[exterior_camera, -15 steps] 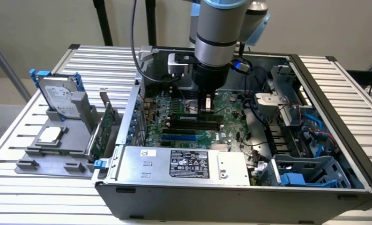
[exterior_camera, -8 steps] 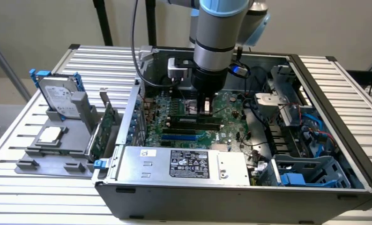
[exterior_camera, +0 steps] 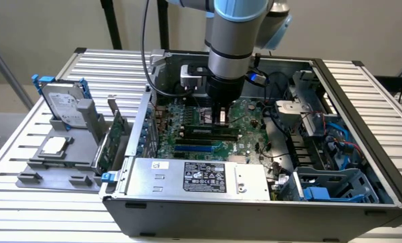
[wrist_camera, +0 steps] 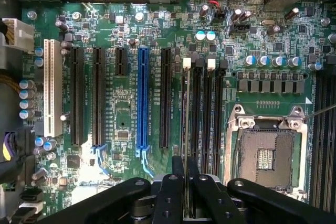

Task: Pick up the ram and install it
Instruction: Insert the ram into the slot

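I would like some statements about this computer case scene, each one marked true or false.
1. The gripper is shut on the ram. True.
2. The ram lies flat on the table outside the case. False: it stands edge-on over the memory slots of the motherboard.
3. The processor socket is empty. True.
4. The hard drive sits inside the computer case. False: it stands in a grey holder outside, at the exterior view's left.
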Controlling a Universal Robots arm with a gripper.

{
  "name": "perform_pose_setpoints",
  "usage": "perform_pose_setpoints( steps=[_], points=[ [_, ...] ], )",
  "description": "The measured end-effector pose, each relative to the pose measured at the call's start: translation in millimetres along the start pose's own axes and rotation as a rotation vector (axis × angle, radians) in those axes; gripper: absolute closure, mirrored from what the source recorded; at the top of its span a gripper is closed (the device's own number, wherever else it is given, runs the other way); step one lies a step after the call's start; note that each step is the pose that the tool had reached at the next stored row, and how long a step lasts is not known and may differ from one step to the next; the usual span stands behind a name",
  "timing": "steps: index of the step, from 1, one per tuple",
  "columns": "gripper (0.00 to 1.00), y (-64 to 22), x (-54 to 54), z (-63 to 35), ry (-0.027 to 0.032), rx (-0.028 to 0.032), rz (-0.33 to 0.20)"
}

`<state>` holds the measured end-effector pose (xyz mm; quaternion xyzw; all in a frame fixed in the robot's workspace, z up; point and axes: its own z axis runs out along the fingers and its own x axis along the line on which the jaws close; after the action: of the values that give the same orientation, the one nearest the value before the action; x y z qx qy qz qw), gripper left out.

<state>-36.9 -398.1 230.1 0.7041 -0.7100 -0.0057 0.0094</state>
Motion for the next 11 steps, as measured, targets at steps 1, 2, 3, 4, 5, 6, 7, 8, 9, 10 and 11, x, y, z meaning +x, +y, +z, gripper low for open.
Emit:
perform_pose_setpoints(
  steps=[1, 2, 3, 4, 5, 6, 7, 8, 9, 10, 11],
  points=[
    [0.86, 0.2, -0.2, 0.2, -0.0002, 0.0002, 0.000],
    [0.86, 0.6, -0.3, 0.3, -0.0002, 0.0001, 0.000],
    [0.86, 1.1, -0.5, 0.5, -0.0001, 0.0001, 0.000],
    [0.86, 1.5, -0.7, 0.6, -0.0001, 0.0001, 0.000],
    [0.86, 1.9, -0.9, 0.9, 0.0000, 0.0000, 0.000],
    [0.86, 2.1, -1.0, 1.2, 0.0000, 0.0000, 0.000],
    [0.86, 2.0, -1.1, 1.7, -0.0001, 0.0001, 0.000],
    [0.86, 2.0, -1.2, 2.2, -0.0001, 0.0001, 0.000],
    [0.86, 2.0, -1.2, 2.6, 0.0001, 0.0000, 0.000],
    [0.86, 2.0, -1.4, 3.1, 0.0000, 0.0000, 0.000],
    [0.86, 2.0, -1.5, 3.4, 0.0002, 0.0000, 0.000]
  ],
)
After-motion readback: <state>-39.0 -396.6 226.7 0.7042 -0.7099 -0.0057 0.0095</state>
